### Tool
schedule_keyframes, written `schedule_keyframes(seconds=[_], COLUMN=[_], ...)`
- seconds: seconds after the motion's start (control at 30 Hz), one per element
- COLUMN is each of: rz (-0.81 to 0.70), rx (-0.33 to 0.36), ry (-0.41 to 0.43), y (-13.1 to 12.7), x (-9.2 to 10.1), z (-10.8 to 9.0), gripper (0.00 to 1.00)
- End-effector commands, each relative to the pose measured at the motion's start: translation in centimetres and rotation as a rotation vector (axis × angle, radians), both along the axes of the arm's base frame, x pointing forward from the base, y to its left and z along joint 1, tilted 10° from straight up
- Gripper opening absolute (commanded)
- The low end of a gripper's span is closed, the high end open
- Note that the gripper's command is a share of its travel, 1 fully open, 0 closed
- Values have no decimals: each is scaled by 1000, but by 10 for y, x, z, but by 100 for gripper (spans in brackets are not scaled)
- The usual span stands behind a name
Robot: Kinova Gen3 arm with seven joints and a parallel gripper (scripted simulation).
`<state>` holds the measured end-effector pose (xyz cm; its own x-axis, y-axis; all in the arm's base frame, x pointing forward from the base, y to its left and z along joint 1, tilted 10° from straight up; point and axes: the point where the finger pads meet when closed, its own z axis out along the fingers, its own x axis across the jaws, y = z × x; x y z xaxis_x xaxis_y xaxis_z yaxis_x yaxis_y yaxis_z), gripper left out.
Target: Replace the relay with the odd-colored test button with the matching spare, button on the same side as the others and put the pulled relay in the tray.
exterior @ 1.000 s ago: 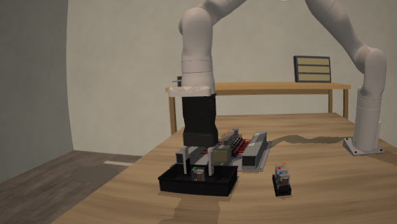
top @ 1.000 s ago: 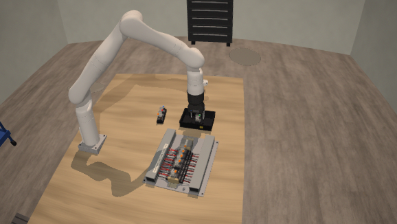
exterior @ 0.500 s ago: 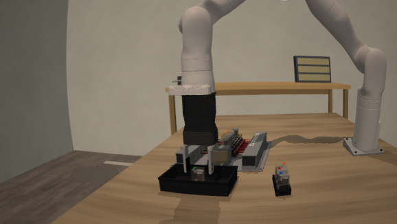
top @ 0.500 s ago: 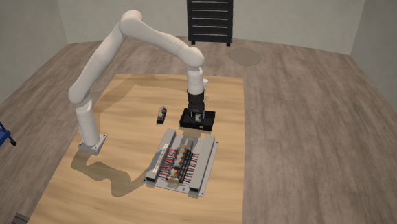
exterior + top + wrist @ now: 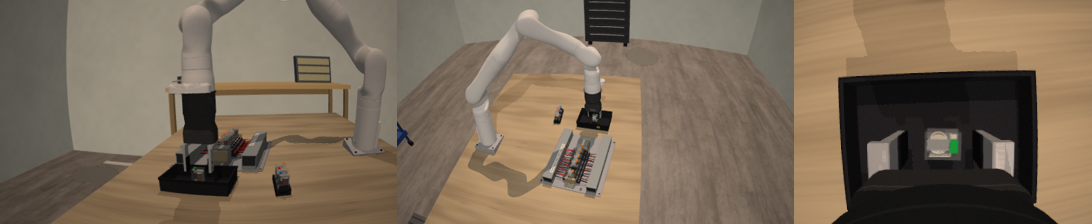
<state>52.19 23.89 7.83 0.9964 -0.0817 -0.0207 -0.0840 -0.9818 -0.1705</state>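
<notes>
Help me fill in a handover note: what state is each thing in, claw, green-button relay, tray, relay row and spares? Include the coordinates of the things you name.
Claw (image 5: 594, 115) (image 5: 198, 171) (image 5: 940, 144): open, around the relay.
Green-button relay (image 5: 595, 119) (image 5: 199, 175) (image 5: 938, 145): upright, in the tray, ungripped.
Tray (image 5: 589, 126) (image 5: 196, 188) (image 5: 939, 92): upright, holding that relay.
Relay row (image 5: 577, 158) (image 5: 227, 139): orange buttons, one apparent gap; seating unclear.
Spare holder (image 5: 557, 121) (image 5: 284, 189): loaded; orange, red, blue buttons.

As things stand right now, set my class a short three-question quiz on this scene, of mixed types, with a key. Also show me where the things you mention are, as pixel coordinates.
1. True or false: the gripper (image 5: 594, 115) (image 5: 198, 170) (image 5: 940, 144) is closed on a relay.
2. Which button color does the relay (image 5: 595, 118) (image 5: 198, 174) (image 5: 942, 145) in the black tray (image 5: 593, 127) (image 5: 194, 188) (image 5: 939, 76) have? A orange, B green, C blue
3. Fill in: the spare holder (image 5: 557, 121) (image 5: 284, 192) stands on the ____, outside the tray.

Key: 1 false; 2 B; 3 table.
</notes>
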Motion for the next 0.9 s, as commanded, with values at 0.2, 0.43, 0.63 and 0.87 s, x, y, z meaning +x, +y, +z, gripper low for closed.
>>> schedule_keyframes(seconds=[0.2, 0.43, 0.63, 0.87], rz=[-1, -1, -1, -1], rx=[1, 1, 1, 1], ry=[-3, -3, -3, -3], y=[0, -1, -1, -1], x=[1, 1, 1, 1], z=[3, 5, 5, 8], gripper=[100, 100, 100, 100])
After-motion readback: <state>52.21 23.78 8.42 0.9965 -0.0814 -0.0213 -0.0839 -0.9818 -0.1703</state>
